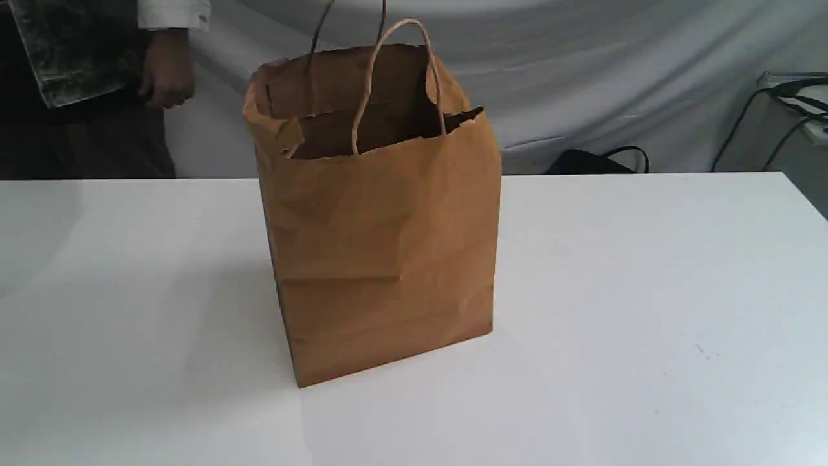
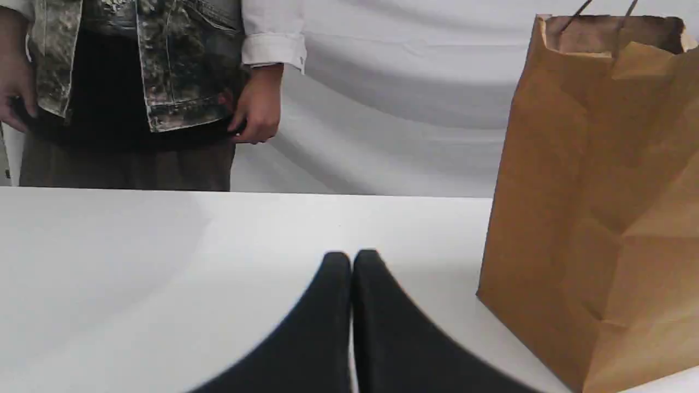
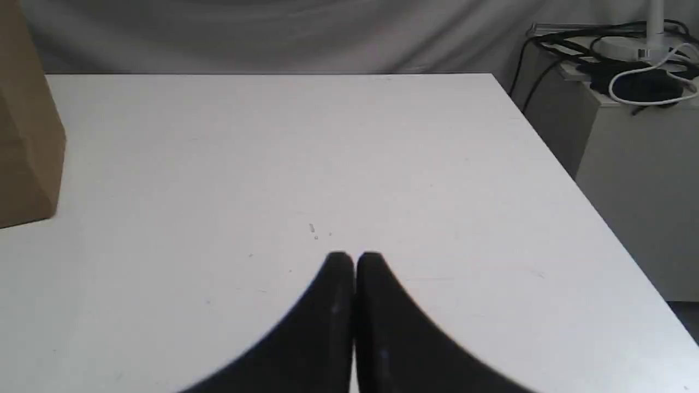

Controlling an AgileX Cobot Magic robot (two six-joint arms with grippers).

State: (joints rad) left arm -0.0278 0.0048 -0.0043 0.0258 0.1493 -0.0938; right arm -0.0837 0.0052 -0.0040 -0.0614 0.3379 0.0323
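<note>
Your left hand (image 2: 352,255) is clenched, its two black fingers pressed together with nothing between them. It hangs well above the white counter (image 1: 647,291). The nearest thing to it is the brown paper bag (image 1: 381,259), which stands close by and does not touch it.

Your right hand (image 3: 355,256) is clenched as well and carries nothing. It sits over a bare stretch of counter, well apart from the bag; only one edge of the bag shows in its wrist view.

In the exterior view neither hand appears. There the bag stands upright near the middle of the counter, a little toward 11 o'clock, with its mouth open. Its rim is crumpled at the 10 o'clock corner. Two twine handles (image 1: 396,71) rise from the mouth. What lies inside the bag cannot be made out.

Past the far edge of the counter, at 10 o'clock, a person (image 1: 97,84) in a pale-cuffed jacket stands with one arm hanging down. At 2 o'clock, off the counter, dark cables (image 1: 786,107) trail over a pale box. A grey cloth (image 1: 582,71) hangs behind everything.
</note>
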